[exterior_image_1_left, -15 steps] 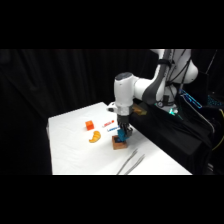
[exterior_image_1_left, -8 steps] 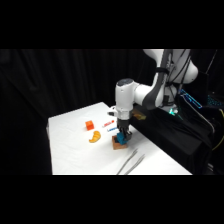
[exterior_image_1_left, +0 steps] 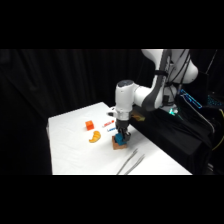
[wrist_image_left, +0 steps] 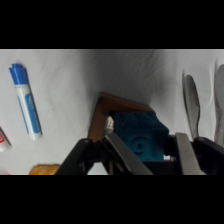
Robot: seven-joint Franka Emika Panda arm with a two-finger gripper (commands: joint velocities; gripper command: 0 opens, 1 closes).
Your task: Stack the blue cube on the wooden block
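The blue cube (exterior_image_1_left: 120, 137) rests on top of the wooden block (exterior_image_1_left: 119, 145) near the middle of the white table. My gripper (exterior_image_1_left: 121, 134) comes straight down onto it. In the wrist view the blue cube (wrist_image_left: 142, 131) sits between my two fingers, and my gripper (wrist_image_left: 147, 142) is shut on it. The wooden block (wrist_image_left: 102, 117) shows as a brown edge to the cube's left and above it; the rest of its top is hidden under the cube.
An orange-red cube (exterior_image_1_left: 89, 125) and an orange crescent piece (exterior_image_1_left: 94, 136) lie left of the stack. A blue marker (wrist_image_left: 25, 100) lies beside it. Metal tongs (exterior_image_1_left: 130, 162) lie in front of it, near the table's front edge, and the tongs (wrist_image_left: 192, 105) show at the wrist view's right.
The arm's upper links have shifted slightly and the wrist has sunk a little. The gripper stays over the block with the cube in it.
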